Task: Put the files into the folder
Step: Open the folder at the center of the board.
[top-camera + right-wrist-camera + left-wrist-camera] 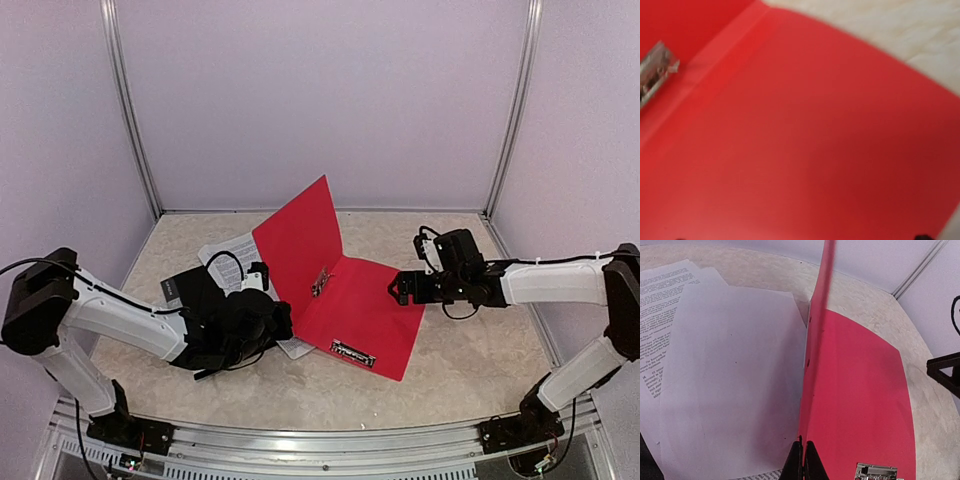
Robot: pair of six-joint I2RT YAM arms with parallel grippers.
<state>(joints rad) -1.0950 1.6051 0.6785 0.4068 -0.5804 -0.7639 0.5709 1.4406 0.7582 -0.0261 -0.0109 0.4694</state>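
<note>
Left gripper (801,462), jaws closed tight, pinches the red folder (360,310) by its cover, propping it open, probably for the files (730,380) lying just left of it. Right gripper (400,290) hangs wide open, empty, above the folder's right edge.

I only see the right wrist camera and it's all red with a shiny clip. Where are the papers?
Observer: The files lie on the table, left of the raised cover of the folder.
Operator: Why does the cover stand up?
Observer: The left gripper is shut on its near edge.
Operator: And my gripper?
Observer: The right gripper is open above the folder's flat half, holding nothing.
</note>
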